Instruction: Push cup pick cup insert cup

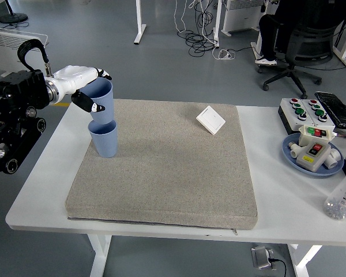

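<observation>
Two blue cups are in the head view. One blue cup [105, 139] stands upright on the grey mat [167, 173] near its left edge. My left hand [87, 86], white with black fingertips, is shut on the second blue cup [101, 102] and holds it in the air directly above the standing cup. The held cup's bottom sits at or just inside the lower cup's rim; I cannot tell if they touch. My right hand is out of view.
A small white square switch plate [210, 119] lies at the mat's far right. On the table's right stand a button box [304, 109], a blue plate [293, 157] with switch parts, and a plastic bottle [343, 199]. A person sits on an office chair far back.
</observation>
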